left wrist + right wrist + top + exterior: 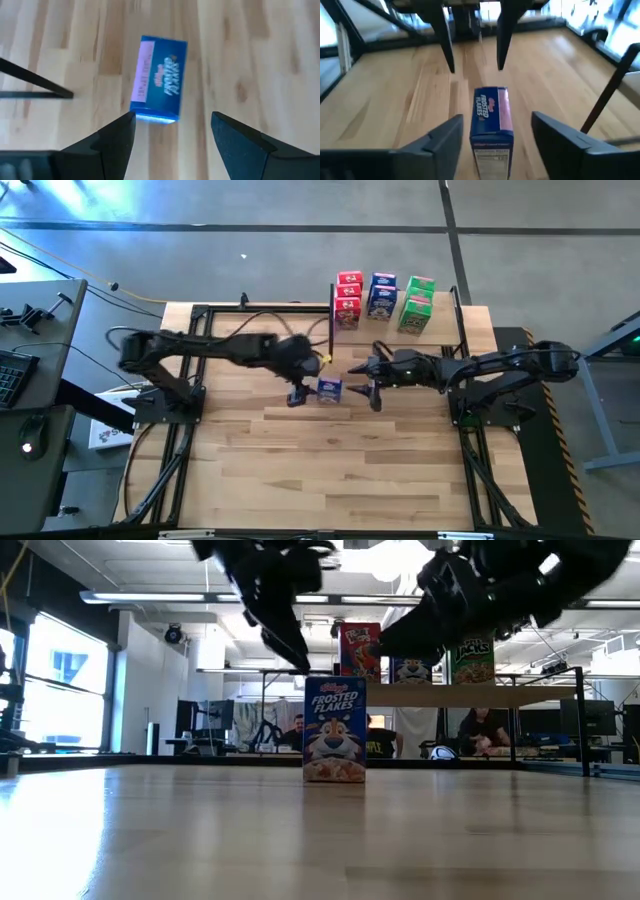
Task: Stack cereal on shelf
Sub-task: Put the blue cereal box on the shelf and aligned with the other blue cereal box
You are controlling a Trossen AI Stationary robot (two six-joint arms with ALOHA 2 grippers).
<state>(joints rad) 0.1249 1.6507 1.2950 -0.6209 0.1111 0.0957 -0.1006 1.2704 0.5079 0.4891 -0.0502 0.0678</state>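
A blue Frosted Flakes cereal box (329, 389) (334, 730) stands upright on its bottom end on the table, about midway across it. My left gripper (300, 387) (172, 117) hangs open just left of the box and above it, fingers pointing down. My right gripper (365, 383) (497, 120) is open at the box's right side; in the right wrist view the box (491, 120) stands between its two fingers, apart from both. Red (348, 298), blue (381, 295) and green (416, 303) boxes stand on the shelf (520, 695) at the far edge.
The shelf's thin black posts (585, 725) rise at the table's far edge, one about midway across and one toward the right. Black frame rails (190, 380) run along the table's left and right sides. Bare plank tabletop (330, 470) lies toward the near edge. People sit in the room beyond the table (485, 730).
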